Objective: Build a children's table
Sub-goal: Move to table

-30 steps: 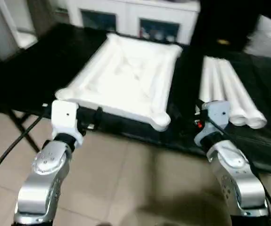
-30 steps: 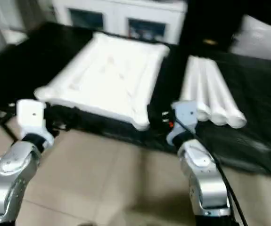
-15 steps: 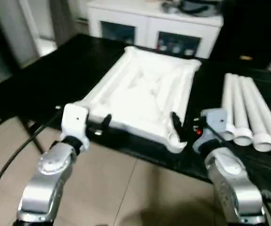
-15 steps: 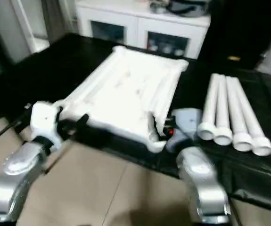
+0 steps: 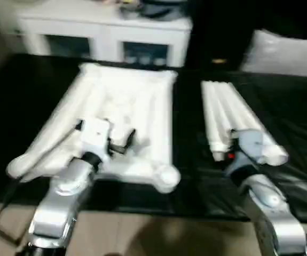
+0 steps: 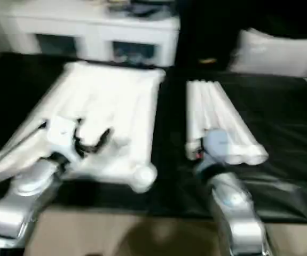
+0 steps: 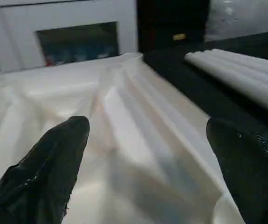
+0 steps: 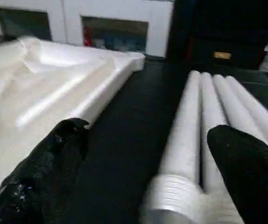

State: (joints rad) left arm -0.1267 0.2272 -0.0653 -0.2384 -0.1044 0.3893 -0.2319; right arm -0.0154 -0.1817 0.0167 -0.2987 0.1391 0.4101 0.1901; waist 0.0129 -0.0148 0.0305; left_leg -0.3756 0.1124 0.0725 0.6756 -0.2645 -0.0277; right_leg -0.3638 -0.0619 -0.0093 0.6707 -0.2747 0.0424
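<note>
white plastic ribbed rectangular tabletop: underside up on black-covered bench | four white tapered tube legs: just right of tabletop | left gripper: wide, over tabletop | right gripper: wide, between tabletop and legs

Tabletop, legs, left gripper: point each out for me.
tabletop (image 5: pixel 142 106), left eye view, ribbed underside.
legs (image 5: pixel 222 109), left eye view, middle of the bundle.
left gripper (image 7: pixel 147 154), left wrist view, between its open fingertips.
</note>
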